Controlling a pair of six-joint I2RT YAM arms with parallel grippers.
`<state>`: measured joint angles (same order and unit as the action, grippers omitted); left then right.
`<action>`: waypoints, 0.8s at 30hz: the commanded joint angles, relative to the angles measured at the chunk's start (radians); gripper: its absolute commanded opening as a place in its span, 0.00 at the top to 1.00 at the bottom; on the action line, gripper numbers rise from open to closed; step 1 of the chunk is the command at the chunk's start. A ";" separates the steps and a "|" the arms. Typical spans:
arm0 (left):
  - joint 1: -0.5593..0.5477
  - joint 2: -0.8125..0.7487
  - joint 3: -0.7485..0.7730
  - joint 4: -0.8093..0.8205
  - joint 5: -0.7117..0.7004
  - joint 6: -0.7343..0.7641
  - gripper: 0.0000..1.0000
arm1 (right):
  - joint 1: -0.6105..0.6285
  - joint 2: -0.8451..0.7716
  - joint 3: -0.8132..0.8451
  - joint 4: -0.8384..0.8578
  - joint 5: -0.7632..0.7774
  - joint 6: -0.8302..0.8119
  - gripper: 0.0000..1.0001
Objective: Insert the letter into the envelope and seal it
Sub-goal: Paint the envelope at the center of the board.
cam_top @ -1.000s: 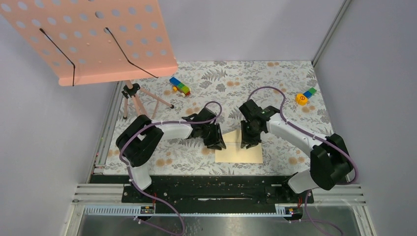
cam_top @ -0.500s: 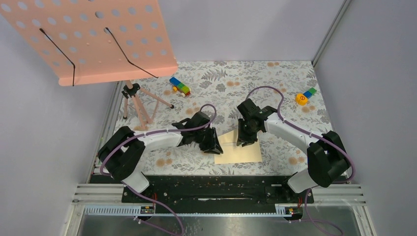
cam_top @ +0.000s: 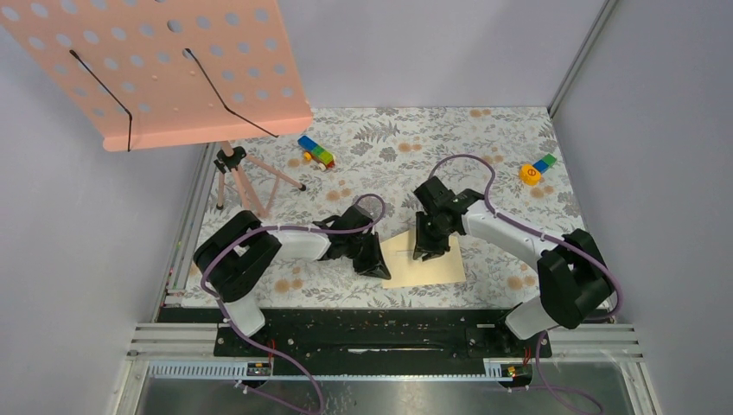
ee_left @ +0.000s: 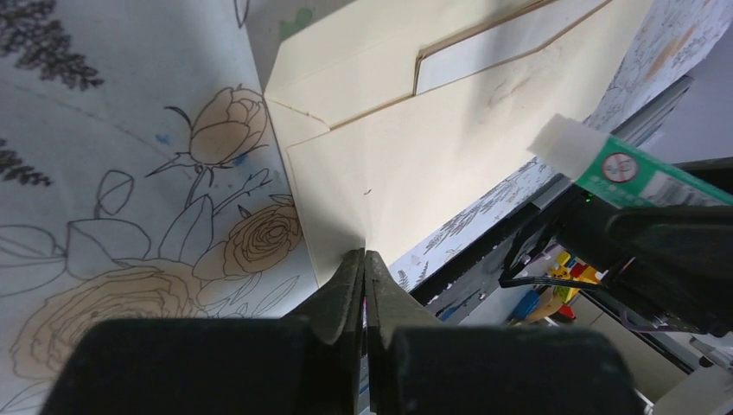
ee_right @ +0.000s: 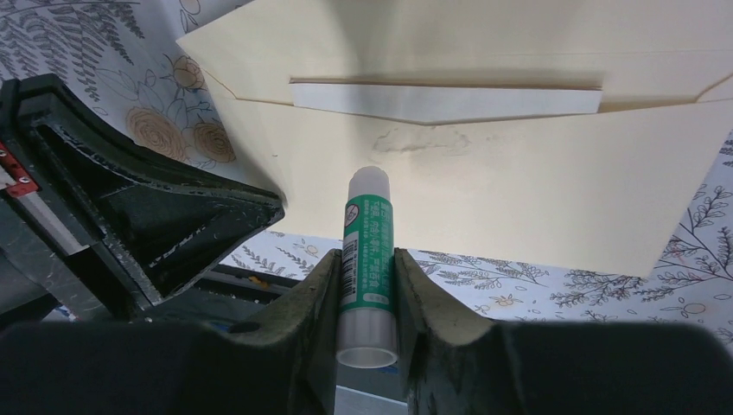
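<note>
- The envelope (cam_top: 423, 264) lies flat on the table (cam_top: 484, 147), near the front edge and between the two arms. Its flap (ee_right: 432, 43) is open and spread away from the mouth.
- The letter (ee_right: 445, 99) looks to be in already. Only a white strip of it shows at the mouth, just under the flap's fold.
- There's a faint smear on the envelope body just below the mouth, possibly glue. I can't tell for sure.
- The left gripper (ee_left: 363, 259) is down at the envelope's left edge with its jaws fully closed. The tips meet right on the paper's rim and seem to press down on it to hold it steady.
- The right gripper (ee_right: 367, 259) is clamped around a glue stick (ee_right: 367, 242). The cap is off and the white tip points at the envelope just short of the mouth. I can't make out whether it touches.
- So my call is that we're in the sealing step, with insertion done and gluing on.
- Next move, as I see it: run the glue tip along the strip by the mouth while the left keeps the paper from sliding.
- After that the flap has to be folded over and pressed flat.
</note>
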<state>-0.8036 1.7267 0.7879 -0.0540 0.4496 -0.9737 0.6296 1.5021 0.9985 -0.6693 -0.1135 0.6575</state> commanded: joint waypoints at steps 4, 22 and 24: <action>0.002 0.043 -0.042 0.035 -0.028 -0.010 1.00 | 0.028 0.059 0.003 0.022 -0.001 0.024 1.00; 0.009 0.038 -0.058 0.036 -0.043 0.006 1.00 | -0.012 0.150 0.047 -0.159 0.188 -0.072 1.00; 0.010 0.042 -0.060 0.042 -0.038 0.006 1.00 | -0.013 0.150 0.060 -0.160 0.184 -0.074 1.00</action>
<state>-0.7990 1.7367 0.7635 0.0124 0.4717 -0.9955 0.6350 1.6596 1.0740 -0.7582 -0.0341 0.6174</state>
